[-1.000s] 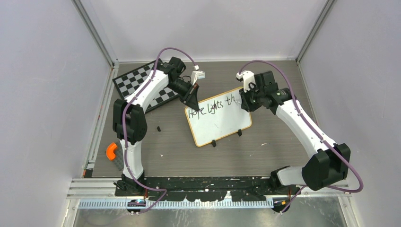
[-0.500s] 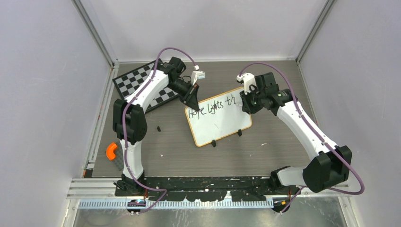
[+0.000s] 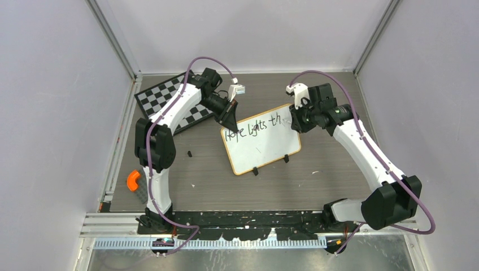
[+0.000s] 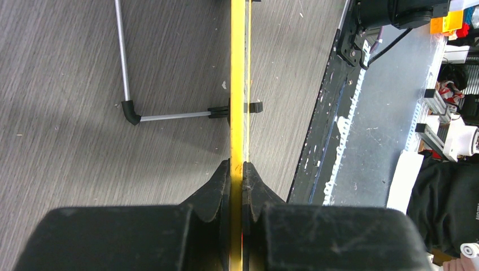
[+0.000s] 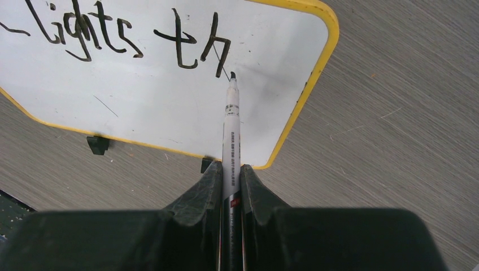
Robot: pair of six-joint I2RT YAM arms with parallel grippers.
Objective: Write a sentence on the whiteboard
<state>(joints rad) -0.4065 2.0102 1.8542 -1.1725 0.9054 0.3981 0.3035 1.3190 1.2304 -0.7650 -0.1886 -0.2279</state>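
Observation:
The whiteboard (image 3: 261,148) lies tilted on the table, white with a yellow rim, and reads "Hope lights th". My left gripper (image 3: 229,121) is shut on its upper-left edge. In the left wrist view that rim (image 4: 238,84) runs edge-on between the left gripper's (image 4: 237,169) fingers. My right gripper (image 3: 295,119) hovers at the board's upper-right corner, shut on a white-and-black marker (image 5: 232,130). The marker's black tip sits just below and to the right of the "h" on the whiteboard (image 5: 147,107). I cannot tell whether the tip touches the surface.
A black-and-white chessboard (image 3: 169,101) lies at the back left under the left arm. An orange-handled tool (image 3: 134,180) rests near the left edge, with a small black piece (image 3: 190,153) beside the board. A thin metal rod (image 4: 121,56) props the board from behind.
The right gripper with the marker has shifted slightly to the right along the board's top edge. The writing reads the same, and the left arm has stayed put.

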